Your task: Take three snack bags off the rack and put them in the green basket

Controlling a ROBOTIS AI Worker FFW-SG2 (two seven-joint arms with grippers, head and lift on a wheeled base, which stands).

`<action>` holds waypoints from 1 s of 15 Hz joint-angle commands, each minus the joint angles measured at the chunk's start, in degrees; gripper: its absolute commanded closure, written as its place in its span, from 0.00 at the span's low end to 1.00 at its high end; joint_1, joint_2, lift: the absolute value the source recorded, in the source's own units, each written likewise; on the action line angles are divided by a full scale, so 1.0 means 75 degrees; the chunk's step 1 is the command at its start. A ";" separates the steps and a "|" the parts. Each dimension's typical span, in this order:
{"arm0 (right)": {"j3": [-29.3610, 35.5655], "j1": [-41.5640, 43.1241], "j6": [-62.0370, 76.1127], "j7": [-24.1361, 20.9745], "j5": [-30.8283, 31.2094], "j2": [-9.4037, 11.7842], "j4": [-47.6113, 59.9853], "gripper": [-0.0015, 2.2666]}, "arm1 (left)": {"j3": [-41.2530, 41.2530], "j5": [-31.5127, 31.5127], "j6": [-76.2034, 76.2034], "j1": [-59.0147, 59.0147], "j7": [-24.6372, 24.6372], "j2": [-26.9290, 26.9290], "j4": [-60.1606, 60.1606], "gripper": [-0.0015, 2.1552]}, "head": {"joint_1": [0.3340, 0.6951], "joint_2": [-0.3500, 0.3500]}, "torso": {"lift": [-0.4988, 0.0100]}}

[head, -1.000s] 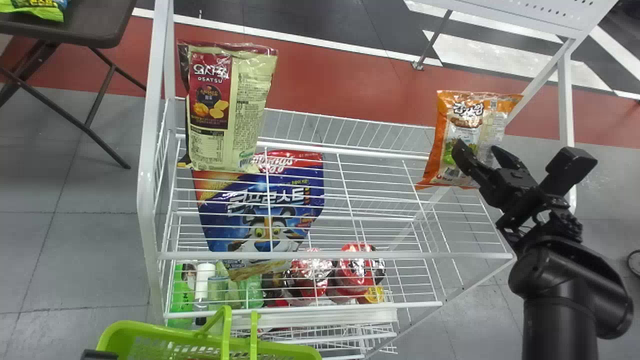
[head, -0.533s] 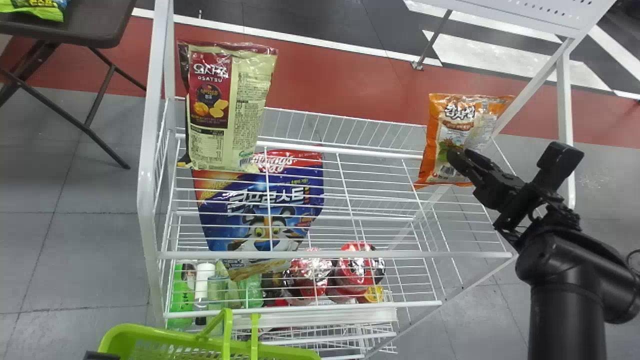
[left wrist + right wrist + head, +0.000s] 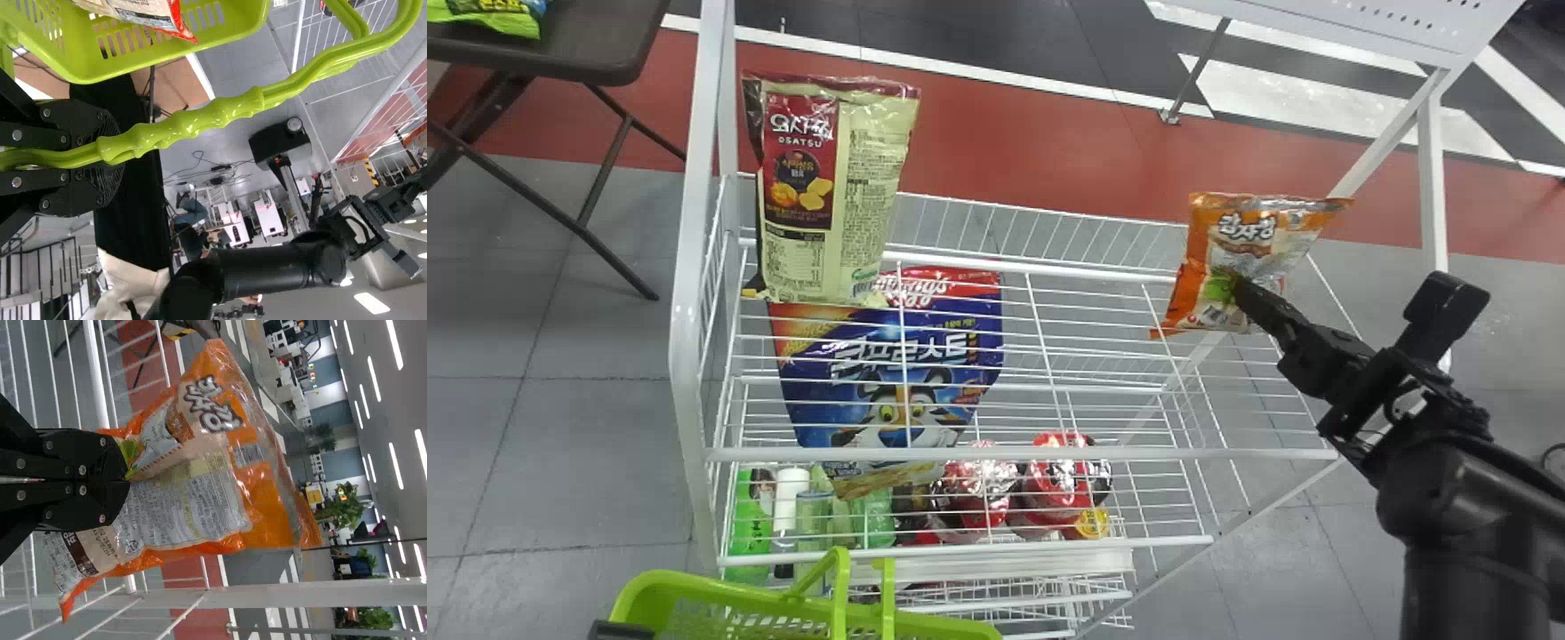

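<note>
Holding orange snack bag [image 3: 1245, 233], right jaws clamped low on it; long axis leans toward one o'clock; green basket [image 3: 633, 600] at eight; left jaws gripping handle [image 3: 180, 125].

The orange bag [image 3: 1249, 227], shiny and partly clear along one edge, leans at the rack's right end, pinched and deeply creased (the crinkled sort of plastic). The cream bag [image 3: 863, 178], with a maroon front panel, stands upright at the left end of the white wire rack [image 3: 960, 453]. The green basket [image 3: 694, 582], slotted and handled, sits near the rack's front, a red-edged bag [image 3: 143, 10] inside.
</note>
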State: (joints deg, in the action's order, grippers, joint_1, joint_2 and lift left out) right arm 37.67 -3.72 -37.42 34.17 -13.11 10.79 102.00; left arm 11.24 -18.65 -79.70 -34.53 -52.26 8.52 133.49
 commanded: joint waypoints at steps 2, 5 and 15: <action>0.0298 -0.0957 -0.1381 0.0050 -0.0771 -0.0407 0.2315 0.99 | 0.0071 0.0025 -0.0008 0.0046 -0.0004 0.0012 0.0014 0.89 | 1.00 0.00 | 0.93; 0.0860 -0.1848 -0.3373 0.0202 -0.1814 -0.0735 0.4447 0.99 | 0.0048 -0.0033 -0.0079 0.0046 -0.0075 0.0012 0.0049 0.89 | 1.00 0.00 | 0.93; 0.1224 -0.3407 -0.7022 0.1128 -0.3139 -0.1157 0.6182 0.99 | -0.0339 -0.0291 0.0085 0.0058 -0.0075 -0.0070 0.0108 0.89 | 1.00 0.00 | 0.93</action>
State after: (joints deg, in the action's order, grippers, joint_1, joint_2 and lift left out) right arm 50.16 -26.45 -89.40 42.75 -37.92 2.08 148.61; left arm 9.90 -20.36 -79.10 -34.14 -52.84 8.11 133.82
